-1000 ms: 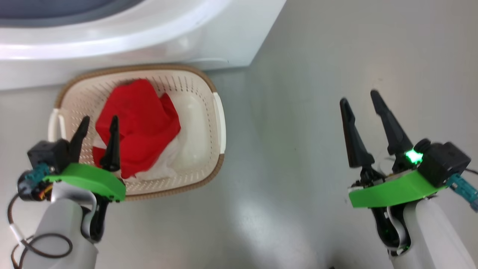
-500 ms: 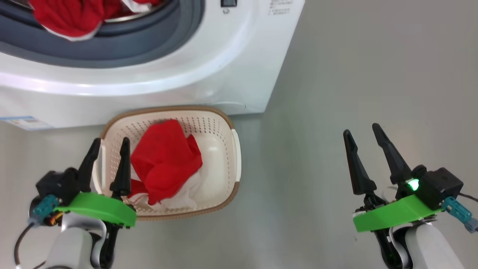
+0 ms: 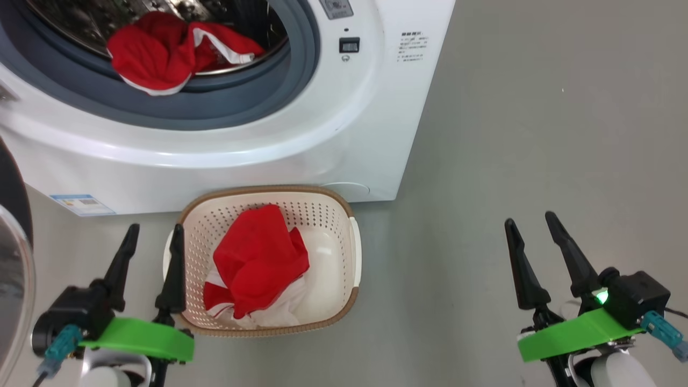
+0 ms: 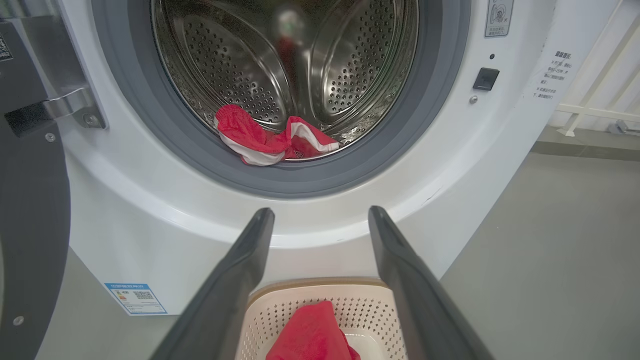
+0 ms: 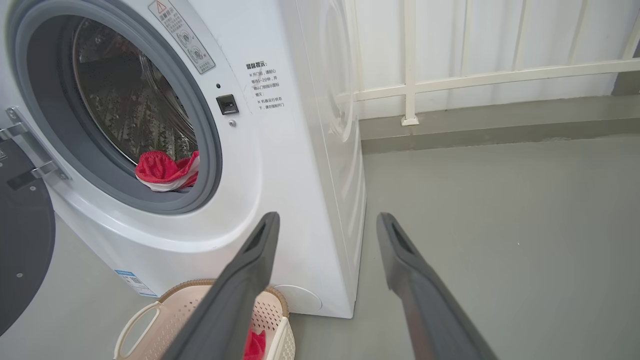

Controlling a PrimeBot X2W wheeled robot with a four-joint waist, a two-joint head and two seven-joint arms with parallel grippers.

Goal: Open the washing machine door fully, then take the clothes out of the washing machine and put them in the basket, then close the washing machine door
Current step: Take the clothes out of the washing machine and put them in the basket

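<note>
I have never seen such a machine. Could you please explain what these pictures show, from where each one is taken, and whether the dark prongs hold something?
This is a wheeled robot with two arms. The dark prongs are the fingers of its hands. One picture looks down from the robot's head: the left hand is at lower left, the right hand at lower right. The other two come from a camera on each wrist, looking along that hand's fingers. Both hands are open and hold nothing. On the grey floor stands a white washing machine, its door swung open to the left. In front of it sits a cream basket with a red and white garment inside. More red clothes lie in the steel drum.
</note>
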